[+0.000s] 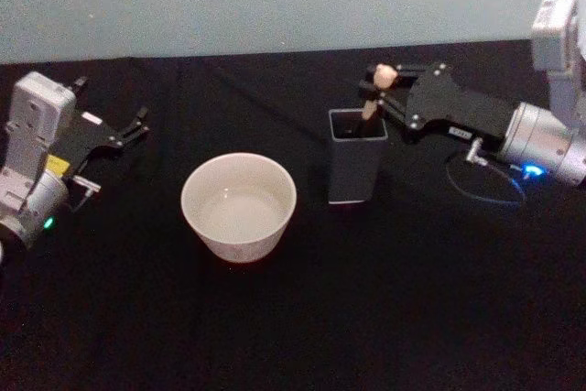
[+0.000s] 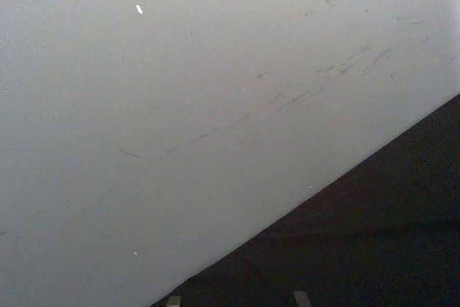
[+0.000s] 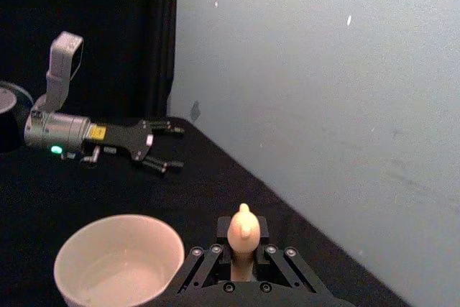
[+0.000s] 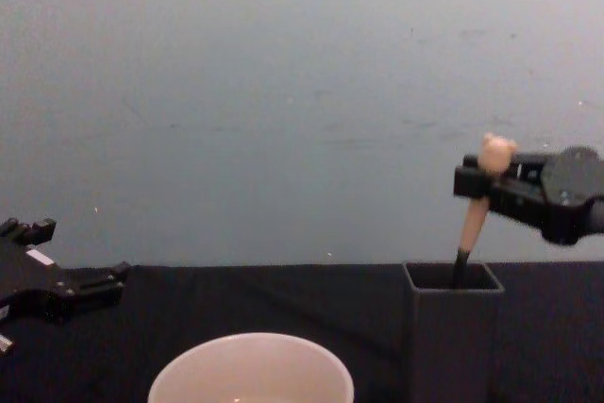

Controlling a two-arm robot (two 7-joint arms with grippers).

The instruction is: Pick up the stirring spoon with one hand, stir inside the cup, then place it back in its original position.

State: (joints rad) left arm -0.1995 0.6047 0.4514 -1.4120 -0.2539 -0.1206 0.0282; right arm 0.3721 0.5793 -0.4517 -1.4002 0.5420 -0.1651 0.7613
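The right gripper (image 1: 377,89) pinches the stirring spoon (image 1: 374,96) just below its bear knob, its bowl down inside the dark holder (image 1: 355,169) beside the cup (image 1: 238,205), apparently for leaving there; the left gripper (image 1: 135,128) rests open, idle.

My pictures are rather dim and a little soft and grainy, the black table (image 1: 293,336) swallows almost every shadow, the pale wall (image 4: 283,92) is evenly lit without glare, and small green and blue lamps glow on my arms.
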